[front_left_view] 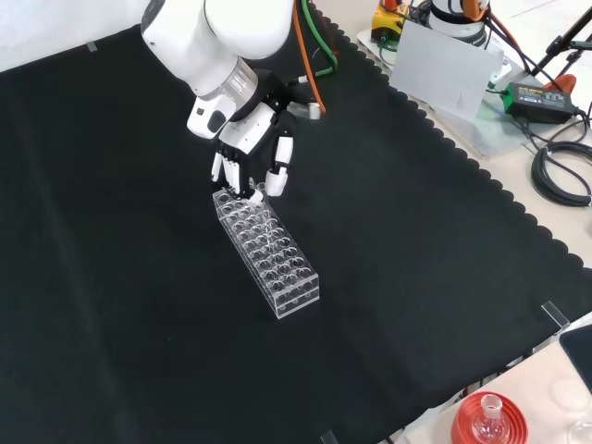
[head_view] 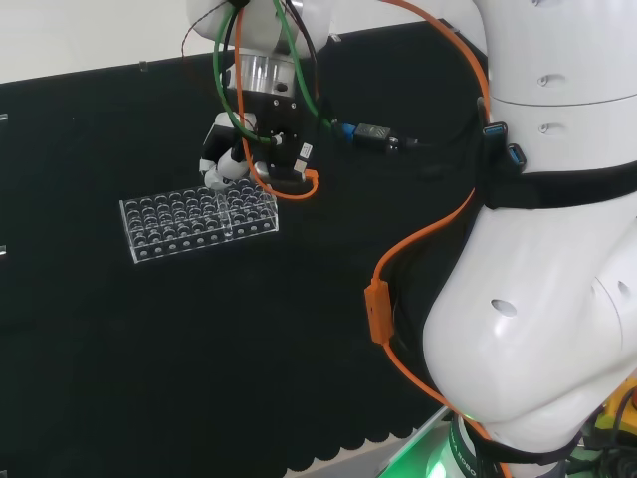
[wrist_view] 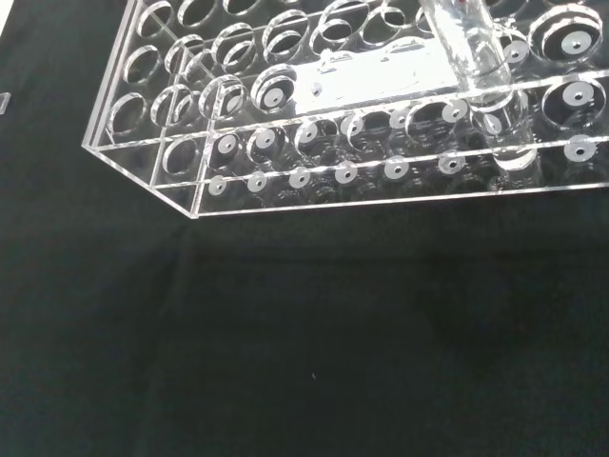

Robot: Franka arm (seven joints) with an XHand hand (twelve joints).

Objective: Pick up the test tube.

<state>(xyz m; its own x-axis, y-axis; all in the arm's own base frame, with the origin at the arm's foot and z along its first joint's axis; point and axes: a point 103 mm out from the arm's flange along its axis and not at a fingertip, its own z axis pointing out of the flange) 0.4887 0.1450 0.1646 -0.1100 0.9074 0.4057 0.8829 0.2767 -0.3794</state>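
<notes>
Hovering at the far end of the clear rack (front_left_view: 266, 251) in the front view, the hand (front_left_view: 248, 157) hangs with fingers (front_left_view: 278, 178) pointing down and only slightly bent — closed, pinching the test tube's upper end. In the head view, sits over the rack's right end.

Stands upright in one hole near the rack's edge, seen close in the wrist view: the test tube (wrist_view: 481, 81), clear and easy to lose against the clear plastic.

Judged as the tube already in the grasp. Best lifted along the tube's own line — no sideways drag, or the light rack may tip or slide on the black cloth of the tabletop (front_left_view: 416, 277). Worth keeping the other fingers off the neighbouring holes.

Counted: one rack, one tube plainly visible, one hand. Also one red ribbed stand (front_left_view: 487, 419) with a small flask, well apart at the front view's lower right.
</notes>
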